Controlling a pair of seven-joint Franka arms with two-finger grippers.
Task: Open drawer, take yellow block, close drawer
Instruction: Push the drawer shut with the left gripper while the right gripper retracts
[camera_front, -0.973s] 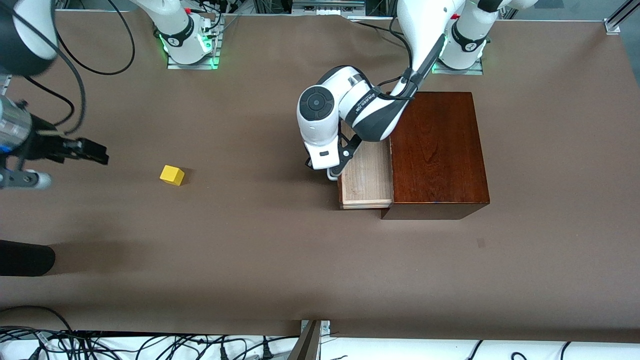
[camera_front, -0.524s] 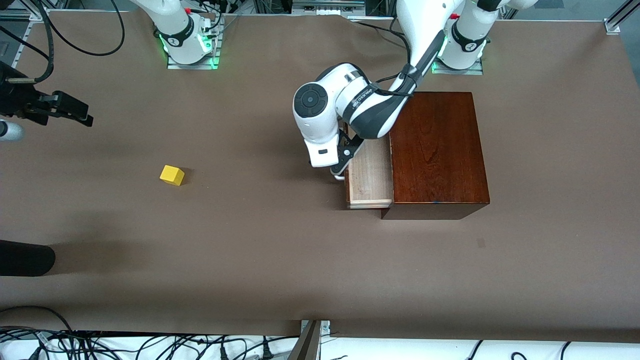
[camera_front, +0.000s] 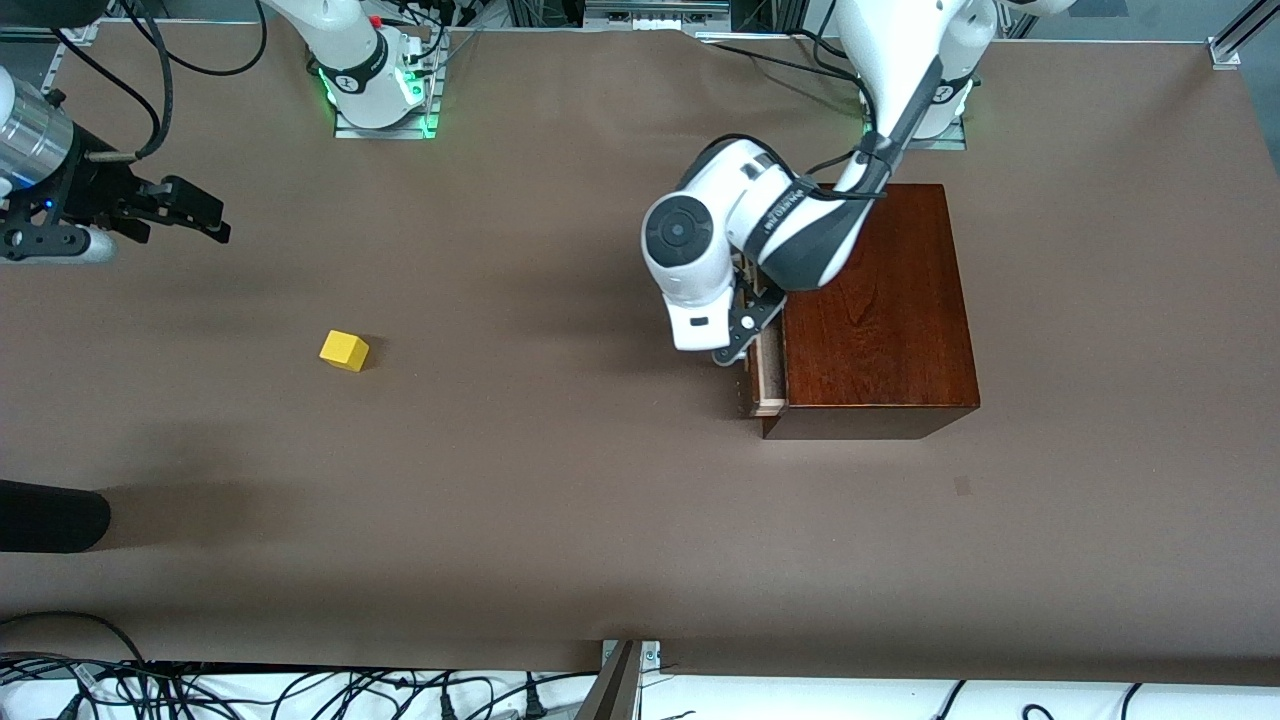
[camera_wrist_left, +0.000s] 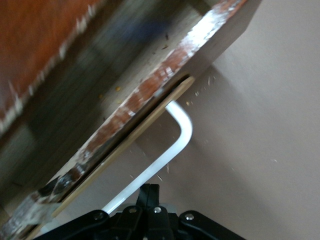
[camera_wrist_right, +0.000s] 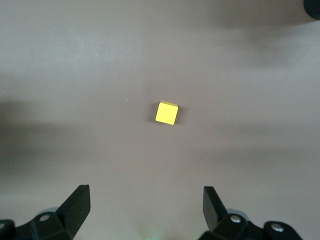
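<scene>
The dark reddish-brown box stands toward the left arm's end of the table. Its drawer sticks out only a narrow strip. My left gripper is shut and empty, its fingertips against the drawer's white bar handle in front of the dark drawer front. The yellow block lies on the bare table toward the right arm's end; it also shows in the right wrist view. My right gripper is open and empty, up in the air over the table near the block.
The brown table cover stretches between the block and the box. A dark object lies at the table edge on the right arm's end, nearer to the front camera. Cables hang along the near edge.
The left gripper has pushed the drawer from wide open to almost fully in. The right gripper has shifted about above the right arm's end of the table. The block has not moved.
</scene>
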